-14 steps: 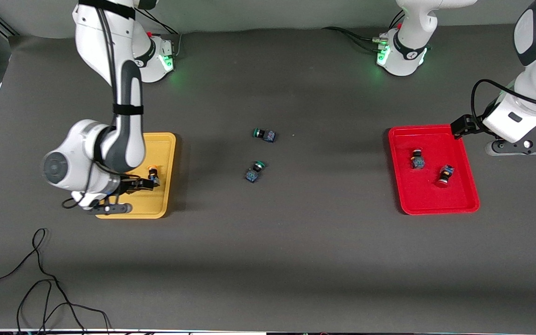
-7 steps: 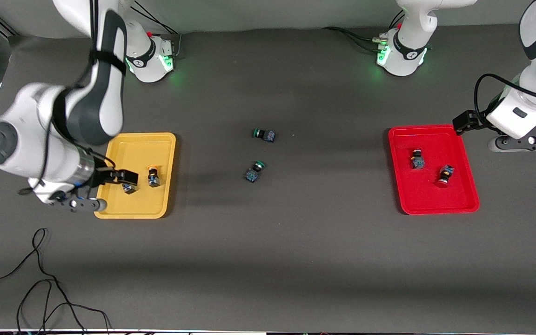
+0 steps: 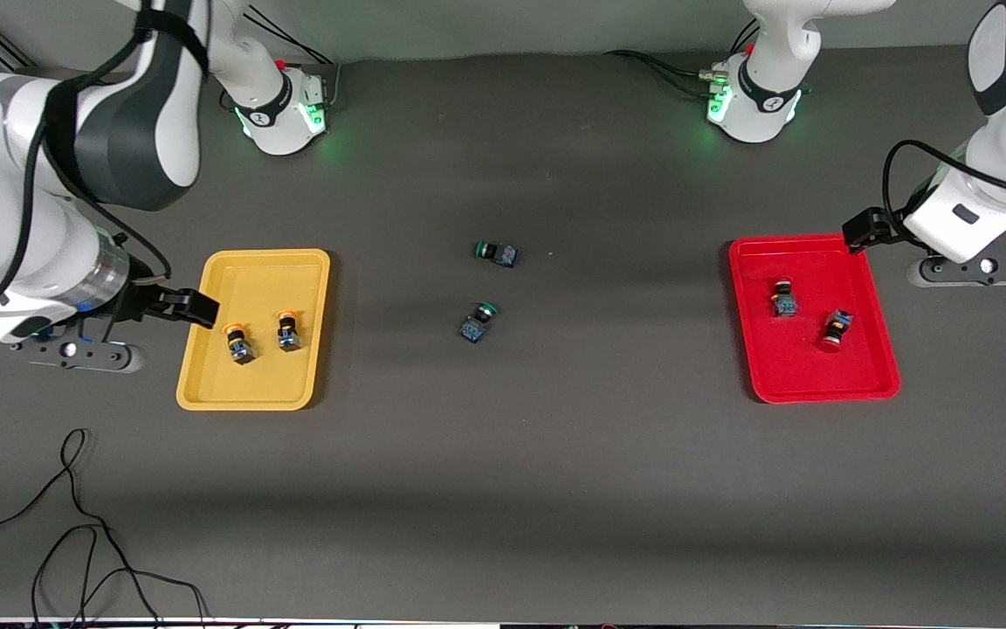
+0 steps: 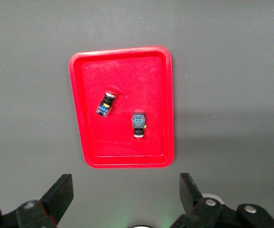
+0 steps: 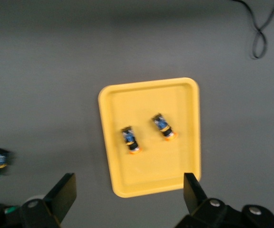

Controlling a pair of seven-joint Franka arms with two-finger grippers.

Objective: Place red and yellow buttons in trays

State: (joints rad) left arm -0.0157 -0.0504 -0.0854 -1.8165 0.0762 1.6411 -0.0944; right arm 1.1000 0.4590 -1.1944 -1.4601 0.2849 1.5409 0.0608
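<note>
Right gripper (image 3: 75,354) sits at the middle left of the front view, up off the table just outside the yellow tray (image 3: 254,389), its fingers spread apart and holding nothing, as the right wrist view confirms. Inside that tray, in the left third of the frame, the two yellow buttons (image 3: 238,342) lie side by side, close but apart, caps pointing toward the top of the frame. At the centre, two green-capped switches (image 3: 477,321) rest on the bare table, well apart from either tray. In the right third, the red tray (image 3: 817,384) holds the two red buttons (image 3: 783,298), one lying roughly upright in the frame, the other tilted. At the middle right edge, the left gripper (image 3: 974,271) hangs just outside the red tray's upper corner, fingers wide and empty. By my reading all four buttons are already sorted, each pair lying inward of its gripper, so nothing remains to fetch.
</note>
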